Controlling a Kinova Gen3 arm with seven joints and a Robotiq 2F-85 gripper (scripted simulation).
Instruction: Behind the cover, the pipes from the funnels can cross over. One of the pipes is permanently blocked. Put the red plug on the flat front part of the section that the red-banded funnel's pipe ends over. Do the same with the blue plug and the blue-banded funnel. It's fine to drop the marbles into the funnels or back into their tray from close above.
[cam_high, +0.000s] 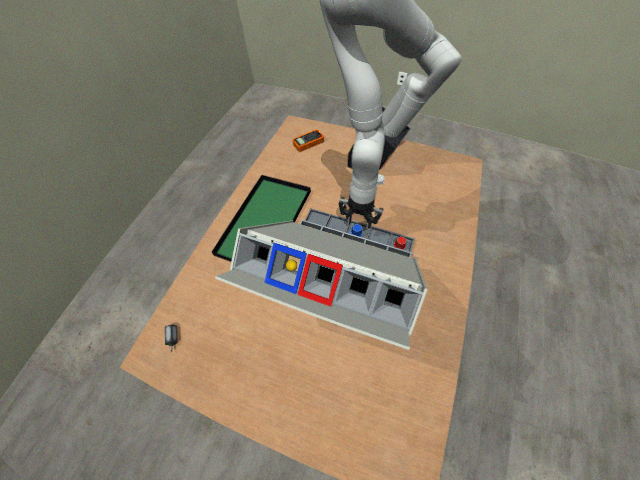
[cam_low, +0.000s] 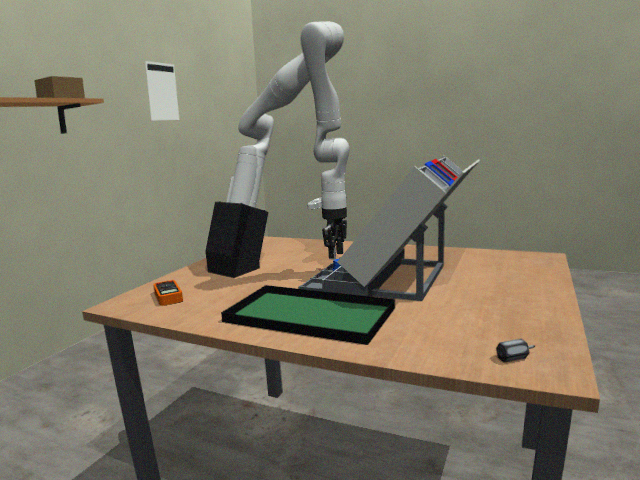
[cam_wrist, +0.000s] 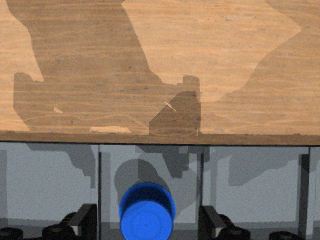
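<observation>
Gripper (cam_high: 360, 219) (cam_low: 335, 255) (cam_wrist: 147, 222): fingers partway open, nothing held, over tray (cam_high: 317, 220) (cam_low: 313, 282) (cam_wrist: 50, 175). Blue plug (cam_high: 356, 230) (cam_low: 336, 264) (cam_wrist: 146, 225) upright in tray's middle section; red plug (cam_high: 400, 242) in tray's end section. Plugs probably light, stiff; grasp round sides.

Drab olive-green walls (cam_high: 129, 103) (cam_low: 439, 93) met in a corner behind the worktop (cam_high: 310, 372) (cam_low: 465, 310), whose top was wood-grained and whose legs (cam_low: 131, 403) were dark. Around and beneath the worktop spread a mottled grey floor (cam_high: 542, 310) (cam_low: 330, 397), with a broad shadow under it. On the wall beyond the worktop were a white socket (cam_high: 402, 78), a pale sheet (cam_low: 163, 95) with a dark top strip, and a wooden shelf (cam_low: 15, 101) bearing a brown box (cam_low: 59, 87).
</observation>
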